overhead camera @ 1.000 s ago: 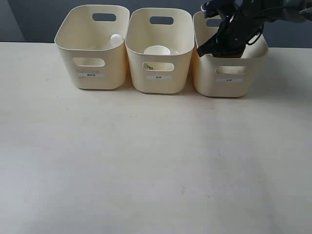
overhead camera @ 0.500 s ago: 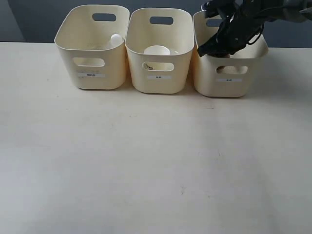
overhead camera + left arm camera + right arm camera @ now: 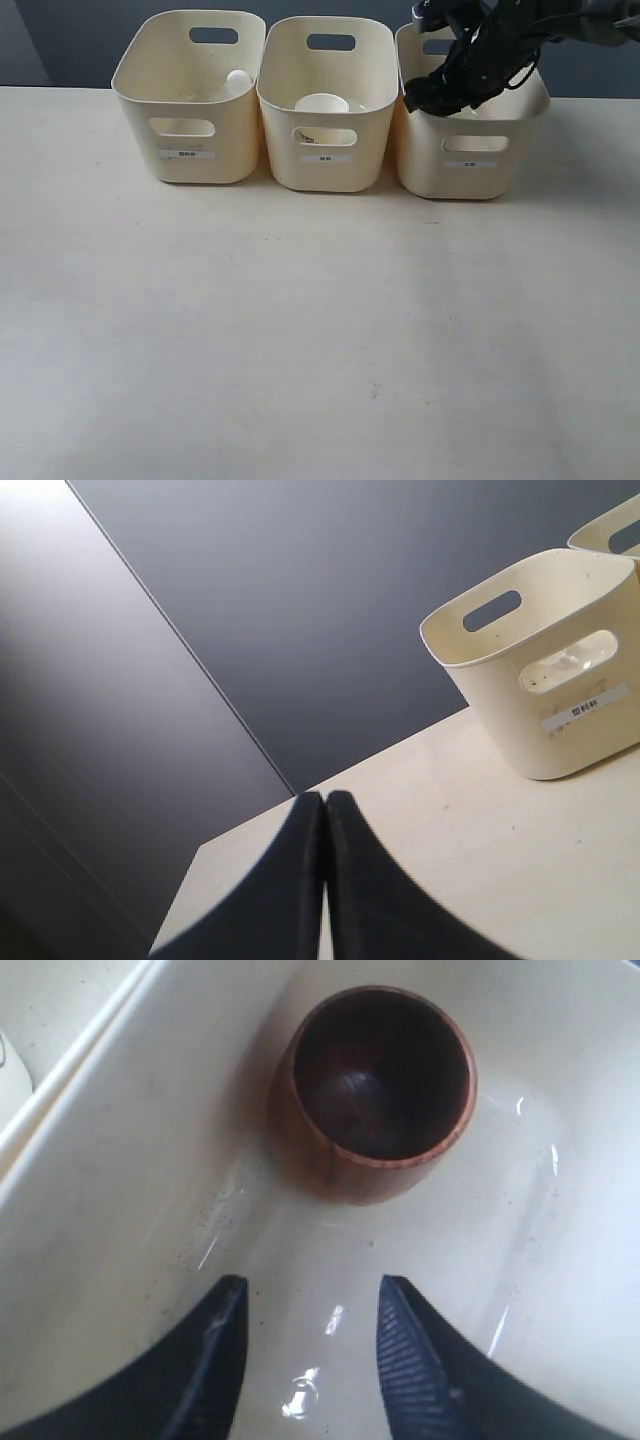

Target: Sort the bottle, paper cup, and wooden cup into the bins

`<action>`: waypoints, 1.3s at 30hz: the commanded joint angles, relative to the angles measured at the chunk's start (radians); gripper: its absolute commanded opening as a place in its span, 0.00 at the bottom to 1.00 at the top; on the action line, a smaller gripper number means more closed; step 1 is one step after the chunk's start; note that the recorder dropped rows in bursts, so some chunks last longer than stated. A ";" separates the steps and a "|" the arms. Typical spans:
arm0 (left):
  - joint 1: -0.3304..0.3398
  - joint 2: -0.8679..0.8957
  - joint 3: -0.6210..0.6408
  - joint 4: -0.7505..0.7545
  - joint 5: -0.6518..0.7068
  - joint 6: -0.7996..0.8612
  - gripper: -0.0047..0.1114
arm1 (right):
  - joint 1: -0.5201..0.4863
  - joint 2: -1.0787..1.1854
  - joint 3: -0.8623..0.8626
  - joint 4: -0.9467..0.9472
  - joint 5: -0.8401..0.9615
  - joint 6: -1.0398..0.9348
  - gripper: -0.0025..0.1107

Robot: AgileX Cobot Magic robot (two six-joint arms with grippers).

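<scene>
Three cream bins stand in a row at the back of the table. The left bin (image 3: 190, 95) holds the bottle, of which only the white cap (image 3: 238, 82) shows. In the middle bin (image 3: 325, 105) stands the white paper cup (image 3: 322, 103). The wooden cup (image 3: 375, 1090) rests upright on the floor of the right bin (image 3: 472, 150) (image 3: 130, 1210). My right gripper (image 3: 312, 1295) (image 3: 432, 98) hovers over that bin, open and empty, apart from the cup. My left gripper (image 3: 324, 798) is shut with nothing in it, off to the side of the left bin (image 3: 545, 675).
The cream table (image 3: 320, 330) stretches in front of the bins. A dark wall (image 3: 300, 600) stands behind the table. The right arm (image 3: 500, 45) reaches over the right bin's rim.
The right gripper has lifted slightly out of the right bin. The bins have not moved, but the wooden cup has shifted within the right bin.
</scene>
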 commanded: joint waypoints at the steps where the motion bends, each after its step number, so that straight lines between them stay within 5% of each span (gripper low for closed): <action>1: 0.000 -0.005 0.002 -0.009 -0.006 -0.002 0.04 | -0.004 -0.007 -0.007 0.001 -0.006 -0.002 0.39; 5: 0.000 -0.005 0.002 -0.009 -0.006 -0.002 0.04 | -0.004 -0.053 0.007 0.001 0.004 -0.002 0.27; 12: 0.000 -0.005 0.002 -0.009 -0.006 -0.002 0.04 | -0.004 -0.180 0.034 0.052 0.112 -0.044 0.24; 16: 0.000 -0.005 0.002 -0.009 -0.006 -0.002 0.04 | -0.004 -0.317 0.146 0.068 0.068 -0.061 0.02; 39: 0.000 -0.005 0.002 -0.009 -0.006 -0.002 0.04 | -0.004 -1.216 0.759 0.071 -0.035 -0.008 0.02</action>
